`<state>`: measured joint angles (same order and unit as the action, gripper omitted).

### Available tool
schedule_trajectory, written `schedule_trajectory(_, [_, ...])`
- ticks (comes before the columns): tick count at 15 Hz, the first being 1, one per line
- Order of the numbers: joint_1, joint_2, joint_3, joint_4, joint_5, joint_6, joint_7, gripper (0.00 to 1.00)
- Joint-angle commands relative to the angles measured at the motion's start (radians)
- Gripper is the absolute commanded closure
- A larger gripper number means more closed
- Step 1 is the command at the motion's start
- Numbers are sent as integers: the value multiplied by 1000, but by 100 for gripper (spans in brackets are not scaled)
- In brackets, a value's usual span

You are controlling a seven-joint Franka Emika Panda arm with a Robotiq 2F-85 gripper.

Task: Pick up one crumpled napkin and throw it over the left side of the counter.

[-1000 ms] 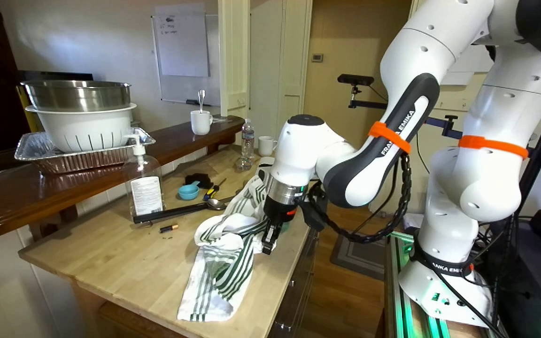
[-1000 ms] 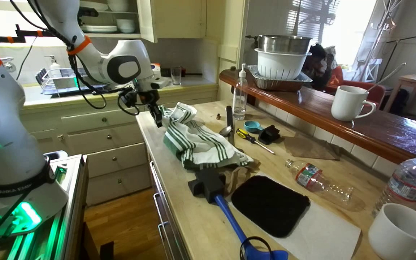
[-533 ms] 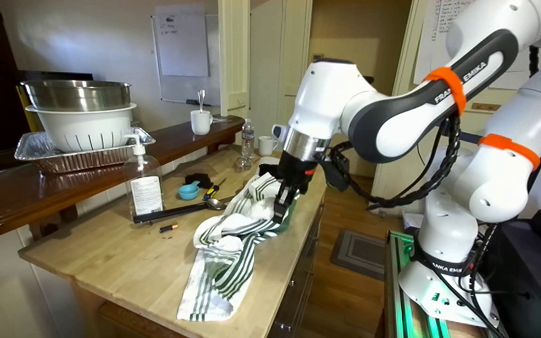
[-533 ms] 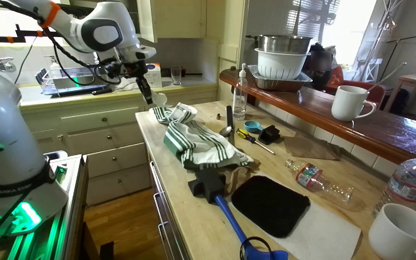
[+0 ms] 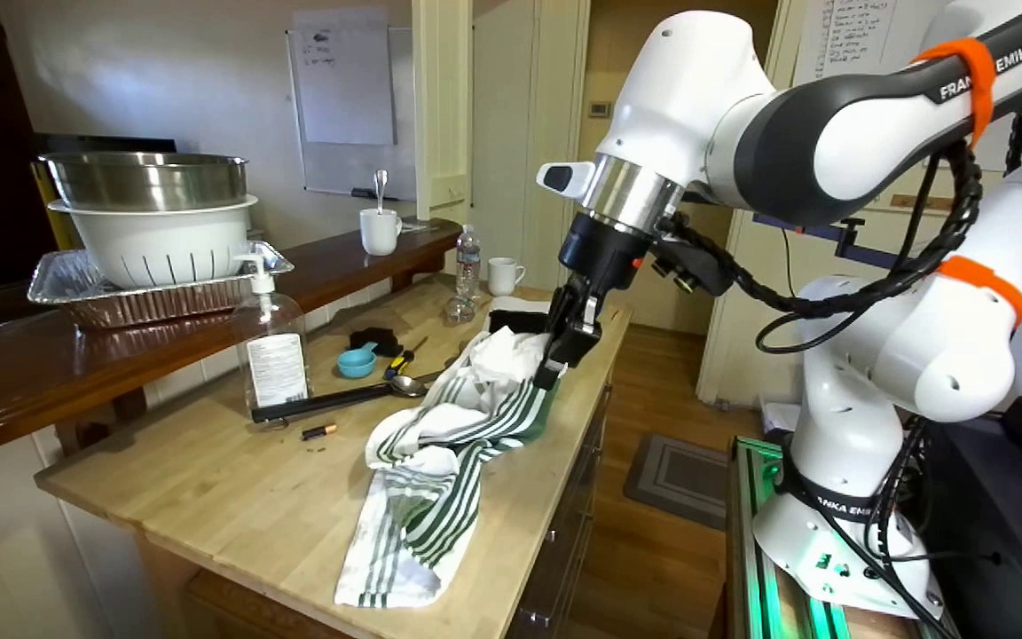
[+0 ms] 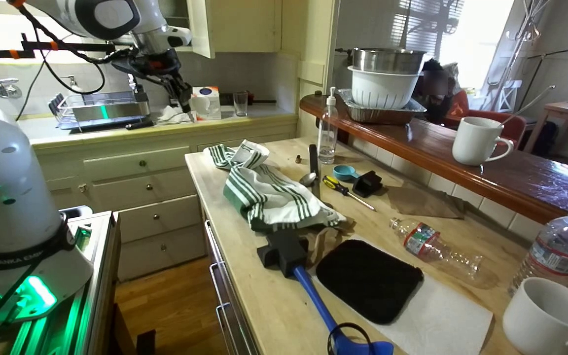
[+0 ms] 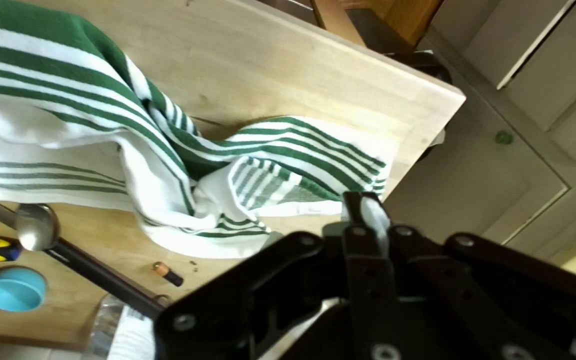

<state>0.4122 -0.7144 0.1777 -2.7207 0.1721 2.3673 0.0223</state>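
Note:
The crumpled white napkin [image 5: 504,355] is held at the fingertips of my gripper [image 5: 555,373], raised off the counter. In the exterior view [image 6: 205,105] the napkin is hard to make out against a white box behind. In the wrist view my gripper [image 7: 361,198] is shut, with a white sliver of napkin [image 7: 375,217] between its fingers; the rest is mostly hidden. The pale wood counter [image 5: 236,497] also shows in the wrist view [image 7: 288,60]. In the exterior view my gripper [image 6: 188,108] hangs above and beyond the counter's far corner, higher than the towel.
A green-striped towel [image 6: 274,192] lies bunched along the counter. A pump bottle [image 5: 273,346], a black-handled spoon [image 5: 334,399], a blue scoop [image 5: 357,361] and a screwdriver [image 6: 348,192] lie or stand nearby. A dark raised ledge [image 5: 325,275] carries bowls [image 5: 152,222] and a mug [image 5: 380,231].
My gripper has risen from beside the towel's end, low at the counter, and swung back toward the robot's side. The napkin has come up with it. The towel and other objects stay put.

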Motion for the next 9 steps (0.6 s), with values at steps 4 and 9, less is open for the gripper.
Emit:
schedule_trajectory(4, [49, 81, -12, 7, 60, 53, -97, 98])
schedule_trajectory(9, [66, 150, -28, 45, 64, 106, -163, 100])
